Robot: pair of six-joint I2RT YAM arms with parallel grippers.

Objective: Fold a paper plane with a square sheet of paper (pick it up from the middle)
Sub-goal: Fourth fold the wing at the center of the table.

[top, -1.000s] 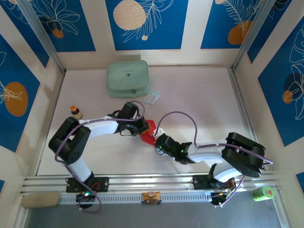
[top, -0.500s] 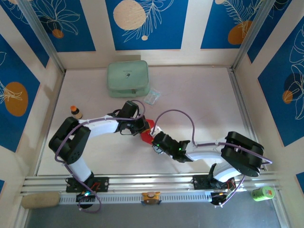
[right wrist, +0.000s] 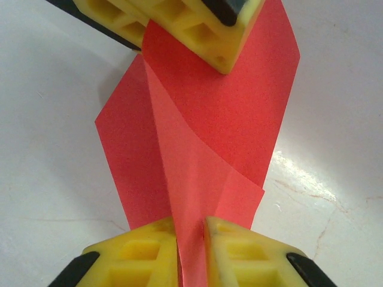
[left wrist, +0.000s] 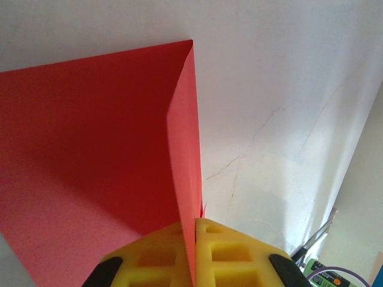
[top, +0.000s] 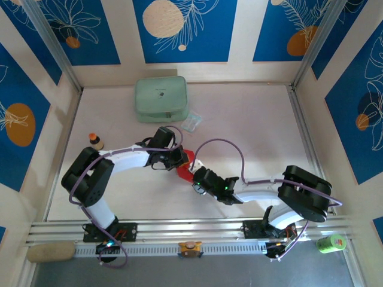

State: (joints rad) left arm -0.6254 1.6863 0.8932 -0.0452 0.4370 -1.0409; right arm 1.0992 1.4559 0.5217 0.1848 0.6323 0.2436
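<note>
The square sheet of paper (top: pixel 186 163) is bright red, creased, and held between both grippers at mid-table. My left gripper (top: pixel 179 158) is shut on a raised fold of it; in the left wrist view the yellow pads (left wrist: pixel 224 251) pinch the fold's edge at the gripper (left wrist: pixel 195 224), and the sheet (left wrist: pixel 90 131) spreads to the left. My right gripper (right wrist: pixel 191 224) is shut on a standing ridge of the sheet (right wrist: pixel 239 107), whose flaps hang above the table. The left gripper's fingers (right wrist: pixel 197 30) grip the far end. A paper plane is out of view.
A pale green pouch (top: pixel 160 98) lies at the back, with a small clear packet (top: pixel 191 122) beside it. A small orange-capped bottle (top: pixel 94 140) stands behind the left arm. Aluminium rails (top: pixel 191 230) run along the near edge.
My right gripper has crept up and left toward the left gripper, and its jaws have narrowed onto the paper ridge. Less red shows between the grippers. The left gripper stays put.
</note>
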